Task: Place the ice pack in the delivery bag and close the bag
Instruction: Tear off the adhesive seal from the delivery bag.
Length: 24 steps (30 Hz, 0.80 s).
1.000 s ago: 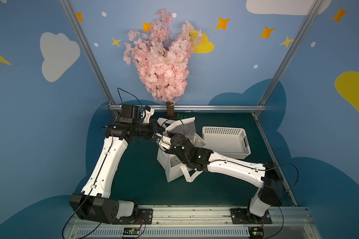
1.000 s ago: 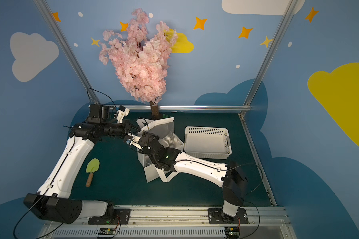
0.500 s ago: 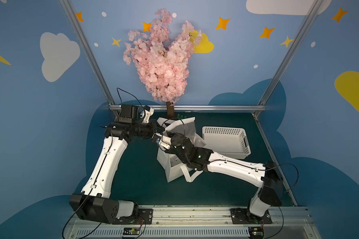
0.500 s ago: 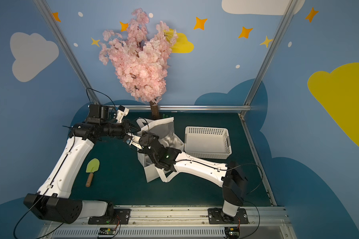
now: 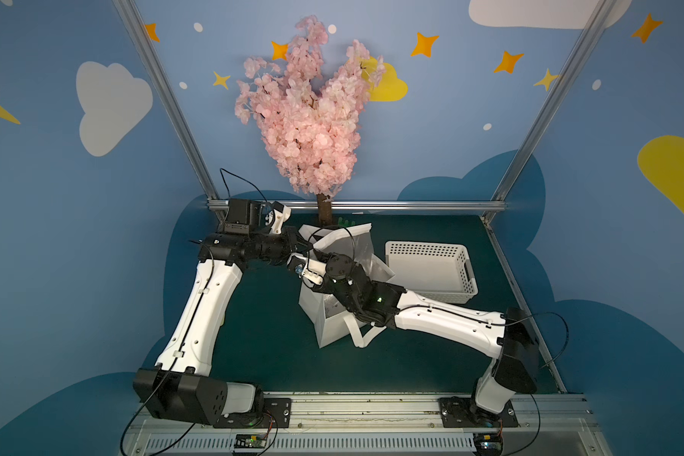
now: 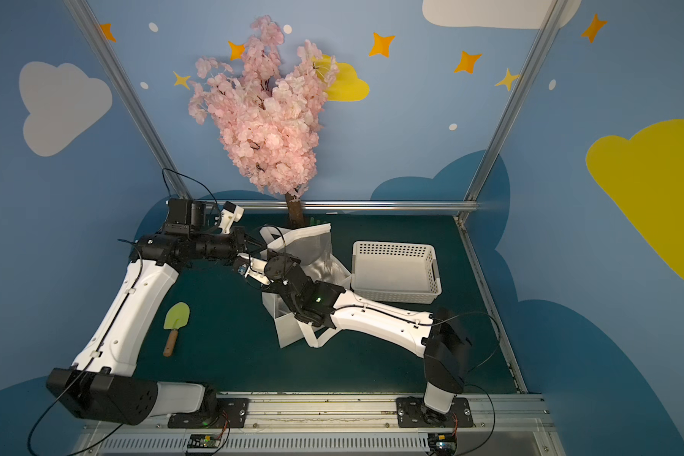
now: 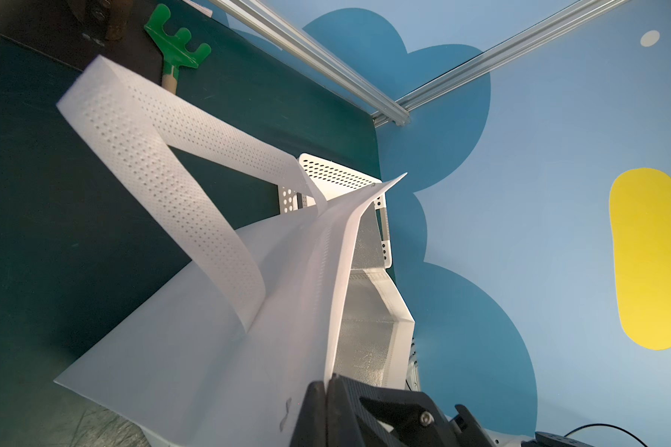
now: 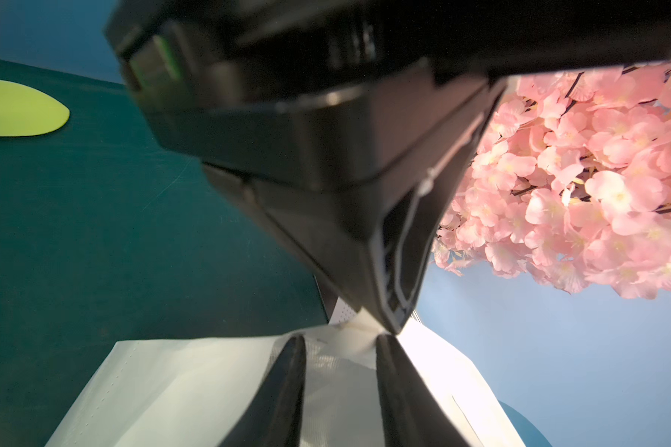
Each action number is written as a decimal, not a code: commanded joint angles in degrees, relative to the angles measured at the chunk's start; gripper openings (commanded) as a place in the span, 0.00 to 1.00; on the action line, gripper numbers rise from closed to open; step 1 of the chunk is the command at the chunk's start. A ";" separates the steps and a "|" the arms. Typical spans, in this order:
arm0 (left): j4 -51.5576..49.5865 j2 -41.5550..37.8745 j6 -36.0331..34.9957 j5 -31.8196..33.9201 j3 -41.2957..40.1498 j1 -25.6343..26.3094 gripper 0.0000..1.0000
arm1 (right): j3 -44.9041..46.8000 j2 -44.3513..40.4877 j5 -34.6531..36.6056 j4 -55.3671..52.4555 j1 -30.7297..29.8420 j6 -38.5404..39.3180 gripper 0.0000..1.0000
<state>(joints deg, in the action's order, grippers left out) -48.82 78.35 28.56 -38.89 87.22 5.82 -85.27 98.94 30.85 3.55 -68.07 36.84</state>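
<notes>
Rim of the delivery bag [image 7: 194, 348] is pinched in the clenched left gripper [image 7: 328, 381]. The right gripper [image 8: 339, 340], parted astride the rim alongside, should be closed squarely.

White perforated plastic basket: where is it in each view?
Top view: white perforated plastic basket right of centre.
Top view: basket right of centre too.
Left wrist: basket corner mid-frame, behind the white foil-lined fabric delivery bag.
Right wrist: not in it.
Shared landmark: that bag, in all four.
</notes>
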 commanded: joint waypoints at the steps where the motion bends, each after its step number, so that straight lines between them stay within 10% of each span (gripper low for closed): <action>1: -0.48 0.63 -0.76 -0.95 -0.55 -0.07 0.03 | -0.53 -1.40 -0.78 5.59 -0.05 -0.58 0.33; 24: -0.47 0.65 -1.26 -0.58 -0.56 -0.23 0.03 | 1.13 -3.66 2.78 5.95 -0.67 -0.43 0.00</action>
<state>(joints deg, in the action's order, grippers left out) -48.75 78.43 28.53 -39.07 87.20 5.72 -84.36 98.76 32.14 5.45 -68.51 37.74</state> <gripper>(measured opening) 0.047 0.040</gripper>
